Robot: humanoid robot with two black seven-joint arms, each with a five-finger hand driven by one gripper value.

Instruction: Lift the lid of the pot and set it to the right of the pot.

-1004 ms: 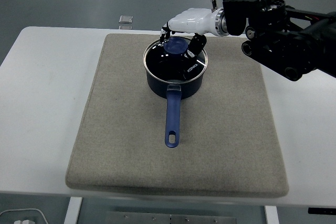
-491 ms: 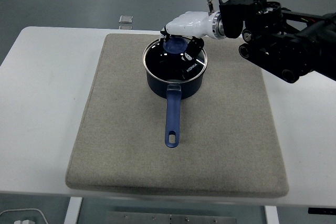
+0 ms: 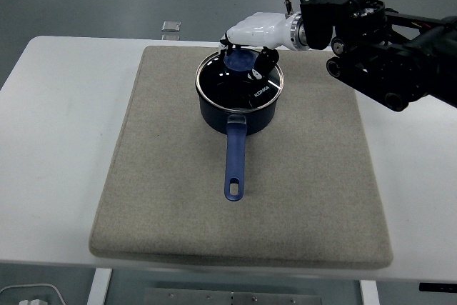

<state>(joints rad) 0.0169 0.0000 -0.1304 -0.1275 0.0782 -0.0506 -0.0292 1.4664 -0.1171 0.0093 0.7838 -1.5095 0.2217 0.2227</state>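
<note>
In the head view, the blue pot (image 3: 238, 98) is set toward the far middle of a grey mat (image 3: 243, 205) on the white bench (image 3: 57, 148), its handle (image 3: 233, 158) pointing to the near edge, and the glass lid (image 3: 232, 83) is seated on its rim, not yet lifted. The right hand (image 3: 246, 51) is poised directly above the pot, its dark fingertips (image 3: 265, 59) curled around the lid's blue knob (image 3: 240, 60), apparently so the lid can be raised straight up, though whether the knob is firmly pinched cannot be told. Bare mat is left to the right of the pot, where the lid is to be placed, and a small pale object (image 3: 171, 28) lies past the bench's far edge, beyond the pot to its left.
</note>
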